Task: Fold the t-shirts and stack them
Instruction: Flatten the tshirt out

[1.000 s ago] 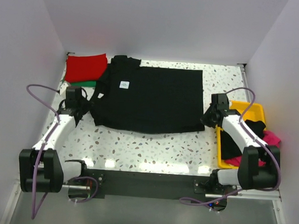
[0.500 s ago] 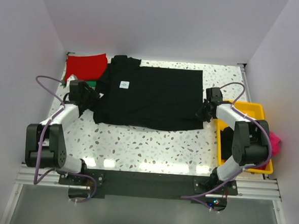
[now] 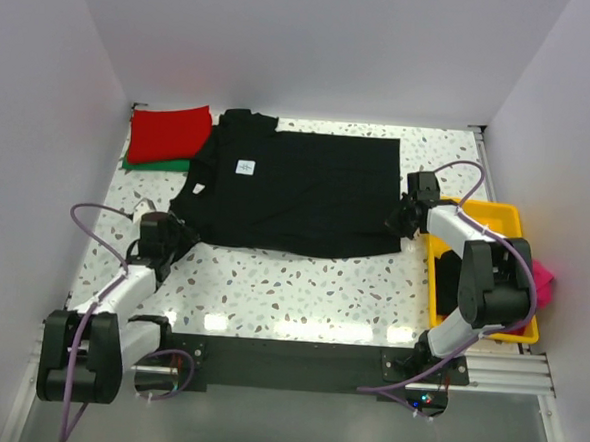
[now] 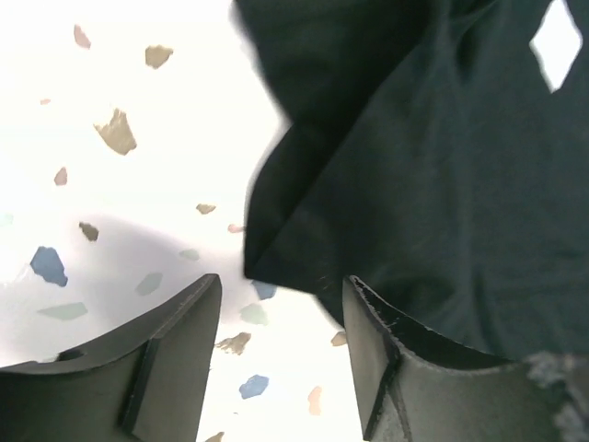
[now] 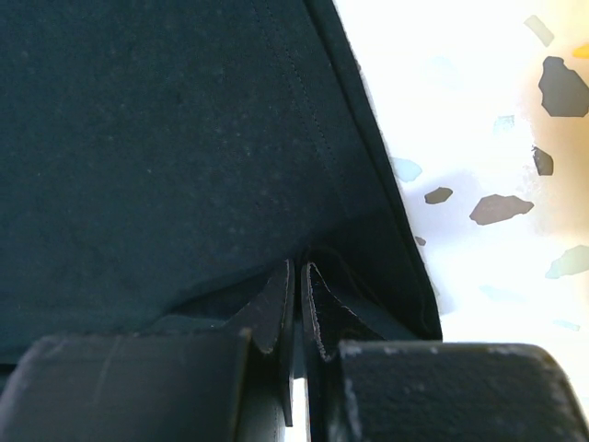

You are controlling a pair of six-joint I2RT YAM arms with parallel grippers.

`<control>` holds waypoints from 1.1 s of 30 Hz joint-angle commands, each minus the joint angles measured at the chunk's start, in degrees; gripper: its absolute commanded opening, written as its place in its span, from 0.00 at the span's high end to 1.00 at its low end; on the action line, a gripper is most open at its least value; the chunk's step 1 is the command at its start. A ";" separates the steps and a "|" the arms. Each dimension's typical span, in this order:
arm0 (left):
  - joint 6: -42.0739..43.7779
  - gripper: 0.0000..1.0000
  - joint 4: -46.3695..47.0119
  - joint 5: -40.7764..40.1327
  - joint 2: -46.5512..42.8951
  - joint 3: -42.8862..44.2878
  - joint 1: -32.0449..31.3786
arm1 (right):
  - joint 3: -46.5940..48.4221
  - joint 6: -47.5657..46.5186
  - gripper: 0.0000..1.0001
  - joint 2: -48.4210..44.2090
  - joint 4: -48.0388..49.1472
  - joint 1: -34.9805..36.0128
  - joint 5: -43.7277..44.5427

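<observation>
- A black cloth t-shirt (image 3: 297,191) lies spread flat across the middle of the white speckled worktop (image 3: 301,292). Its collar is to the left and its hem to the right.
- A small white neck label (image 3: 244,166) shows on the shirt's left part.
- A folded red cloth t-shirt (image 3: 168,133) sits in the far left corner, touching the black one's far left edge. A green cloth t-shirt (image 3: 163,163) peeks out from under its near side.
- The left claw (image 3: 179,236) is low over the worktop at the near left corner of the black shirt. In the left wrist view its fingers (image 4: 175,359) stand apart. The shirt's folded edge (image 4: 276,230) lies just ahead of the gap, with bare speckled surface between the fingers and nothing gripped.
- The right claw (image 3: 400,219) is at the shirt's right edge, towards the near corner. In the right wrist view its fingers (image 5: 276,304) are pressed together. The cloth (image 5: 166,138) puckers around the tips, so it is clamped on the black shirt's hem.
- A yellow plastic tray (image 3: 486,218) stands on the right side of the worktop, just beside the right claw. It holds crumpled black cloth (image 3: 452,281).
- Pink cloth (image 3: 542,271) spills over the tray's right rim.
</observation>
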 commanded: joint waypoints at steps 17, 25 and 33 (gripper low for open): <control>4.07 0.79 2.60 -14.69 11.49 6.47 -8.46 | 1.09 -0.82 1.00 -2.04 2.26 -0.06 -1.59; 4.24 1.00 -2.15 -12.94 6.85 10.25 -8.90 | 1.53 -0.64 1.00 -2.22 2.08 -0.06 -2.21; 4.07 1.00 -12.95 -8.46 -4.76 12.01 -8.90 | 1.70 -0.99 1.00 -3.01 1.55 -0.15 -1.77</control>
